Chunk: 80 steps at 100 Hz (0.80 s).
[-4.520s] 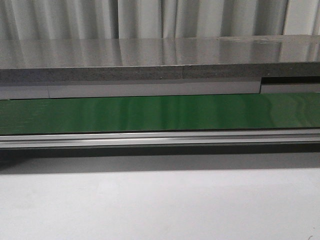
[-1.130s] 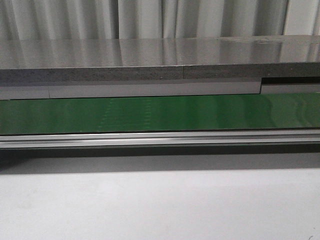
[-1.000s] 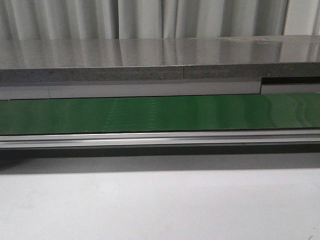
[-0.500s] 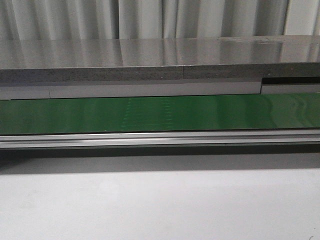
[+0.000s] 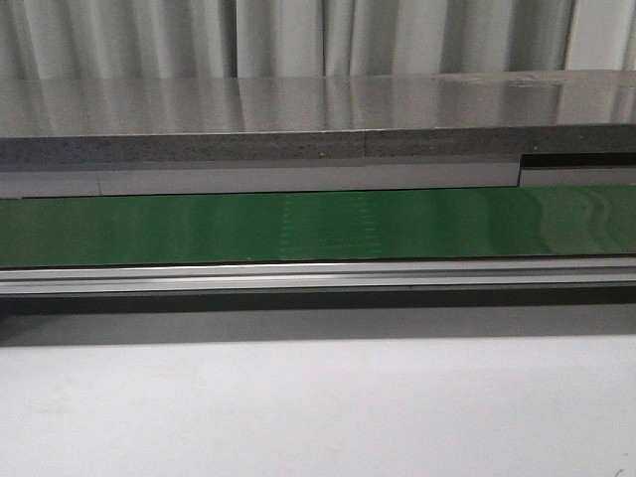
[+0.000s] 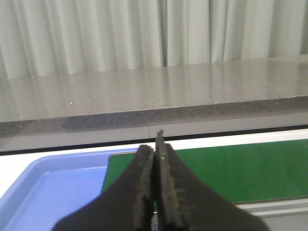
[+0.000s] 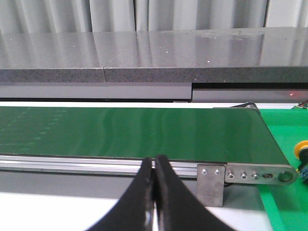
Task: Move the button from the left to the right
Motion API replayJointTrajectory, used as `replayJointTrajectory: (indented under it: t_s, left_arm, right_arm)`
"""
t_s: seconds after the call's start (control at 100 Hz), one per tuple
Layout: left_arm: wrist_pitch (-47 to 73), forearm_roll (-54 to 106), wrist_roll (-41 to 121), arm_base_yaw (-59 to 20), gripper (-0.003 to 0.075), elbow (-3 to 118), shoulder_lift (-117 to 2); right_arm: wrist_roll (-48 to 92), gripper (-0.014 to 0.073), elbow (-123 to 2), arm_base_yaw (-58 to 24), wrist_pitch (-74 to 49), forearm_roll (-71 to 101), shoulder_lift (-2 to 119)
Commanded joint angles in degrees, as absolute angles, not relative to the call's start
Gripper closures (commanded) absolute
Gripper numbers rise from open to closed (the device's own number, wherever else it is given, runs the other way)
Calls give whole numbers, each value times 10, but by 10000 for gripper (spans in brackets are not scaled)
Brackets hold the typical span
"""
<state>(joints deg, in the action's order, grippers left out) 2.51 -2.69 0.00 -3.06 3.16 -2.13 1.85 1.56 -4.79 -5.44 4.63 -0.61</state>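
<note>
On my far left sat a blue tray (image 6: 53, 192), which I could see only through the left wrist camera; its near rim lay just beside the left end of the green belt (image 5: 318, 227). The left gripper (image 6: 154, 159) hung in front of that junction with its 2 dark fingers (image 6: 143, 183) pressed flat together, nothing between them.

Moving right, the front camera gave me the belt running straight across the whole width, with a faint patch of pale dotted marks near its middle. A silver rail (image 5: 318, 275) edged the belt on my side, and the white table (image 5: 318, 407) spread below that. Behind the belt I saw a grey speckled countertop (image 5: 298, 114), and pale curtains (image 5: 199, 35) hung behind it. Neither arm showed in the front view.

Further right, the right wrist camera showed the right gripper (image 7: 155, 168) over the near rail, its 2 fingers (image 7: 166, 192) also closed against each other and holding nothing. Past it the belt ended at a metal bracket (image 7: 245, 175) with several screws in it. Beyond that end lay a green mat (image 7: 284, 144).

At the extreme right edge of that view, on the mat just past the bracket, I could make out a yellow round cap, which I took to be the button (image 7: 301, 148). It was cut off by the frame, so I could not tell how it stood. It was well apart from both grippers.
</note>
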Motion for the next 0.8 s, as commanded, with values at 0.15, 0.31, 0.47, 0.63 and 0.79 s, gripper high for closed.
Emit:
replayJointTrajectory:
  t_s: [0.15,0.31,0.47,0.63,0.79]
  left_arm:
    - [-11,-40,-43,-34,740,-1,21]
    - [-7,-40,-68,-34,740,-17,21]
    - [-5,-40,-68,-34,740,-20,21]
    - [-6,-40,-68,-34,740,-20,21]
    - [-6,-39,-68,-34,740,-20,21]
  right_arm:
    - [19,661,7,-49,-6,42,-16]
    - [19,661,7,-49,-6,42,-16]
    - [19,661,7,-49,-6,42,-16]
    - [19,661,7,-49,-6,42,-16]
    - [19,661,7,-49,-6,42,-16]
